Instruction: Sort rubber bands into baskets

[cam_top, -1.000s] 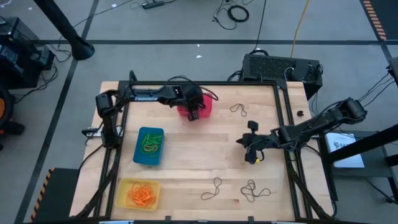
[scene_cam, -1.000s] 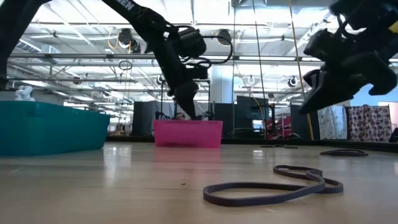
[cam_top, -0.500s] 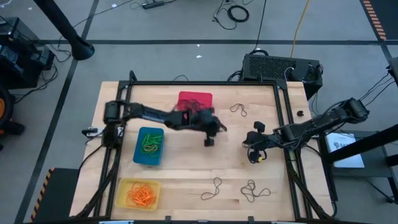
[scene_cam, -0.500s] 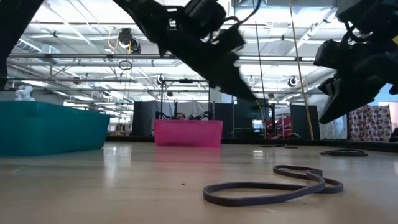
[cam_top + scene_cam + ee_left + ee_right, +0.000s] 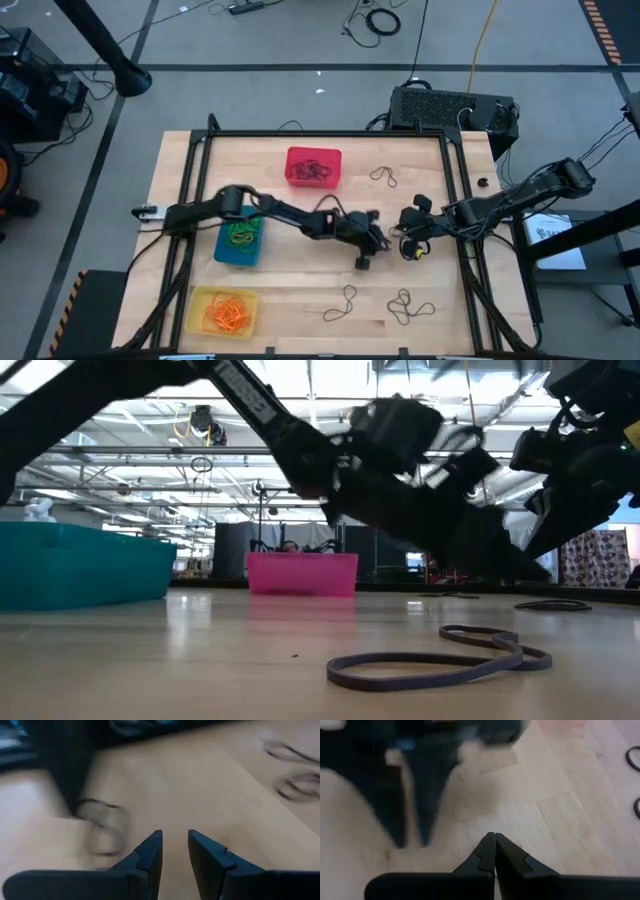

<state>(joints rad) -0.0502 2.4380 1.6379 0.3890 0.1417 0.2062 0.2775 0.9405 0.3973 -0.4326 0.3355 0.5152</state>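
My left gripper (image 5: 365, 262) is over the middle of the table, stretched out from the left, and its fingers (image 5: 174, 840) are a little apart and empty above bare wood. My right gripper (image 5: 402, 238) is just to its right, with its fingers (image 5: 491, 840) shut and empty. The red basket (image 5: 314, 167) holds dark rubber bands. The blue basket (image 5: 240, 238) holds green ones and the yellow basket (image 5: 225, 312) orange ones. Loose dark bands lie flat on the table at the far right (image 5: 383, 177) and near the front edge (image 5: 343, 303) (image 5: 408, 306).
A black frame (image 5: 455, 200) runs round the work area. The low view shows a dark band (image 5: 450, 655) in the foreground, with the red basket (image 5: 303, 573) and the blue basket (image 5: 80, 565) behind it. The two grippers are close together at mid-table.
My left gripper has swung from over the red basket toward the table's near edge and right, ending at mid-table close beside my right gripper. The baskets and loose bands have stayed put.
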